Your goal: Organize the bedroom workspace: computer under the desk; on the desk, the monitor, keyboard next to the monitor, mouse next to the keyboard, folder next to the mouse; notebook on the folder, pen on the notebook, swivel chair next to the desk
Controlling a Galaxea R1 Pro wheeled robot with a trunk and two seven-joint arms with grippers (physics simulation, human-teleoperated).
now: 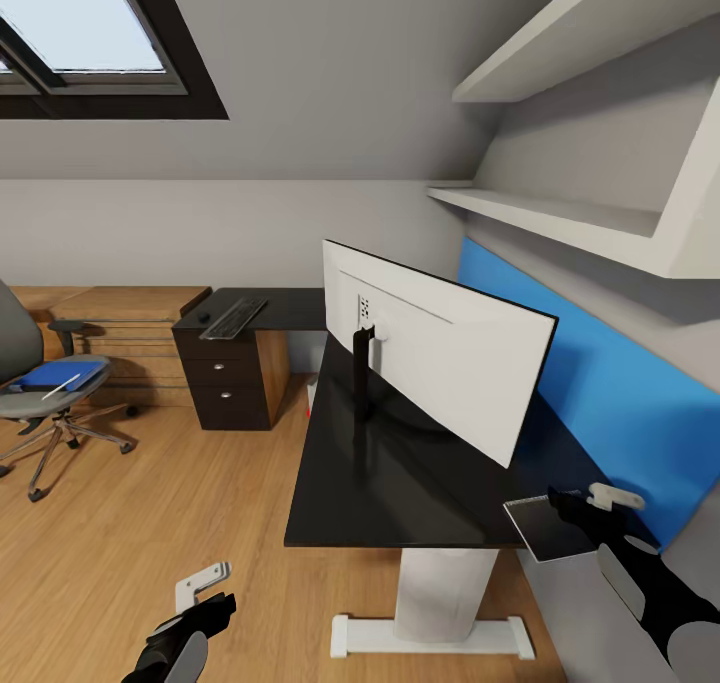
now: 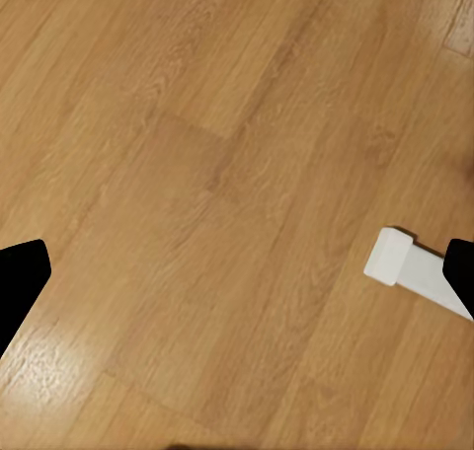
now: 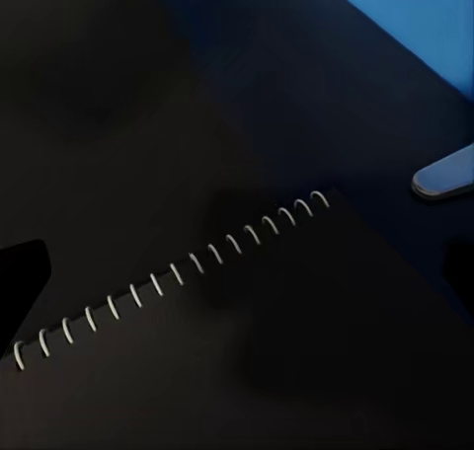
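Right gripper [image 1: 572, 504] seems to be open above the spiral notebook [image 1: 545, 528] at the desk [image 1: 400, 483] corner, probably to lift it toward the folder [image 1: 62, 373], sitting on the chair [image 1: 40, 393].

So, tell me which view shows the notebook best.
The right wrist view: the notebook lies close up, its spiral binding plain, dark cover over the black desk. The head view shows it small at the desk's near right corner, by the right gripper.
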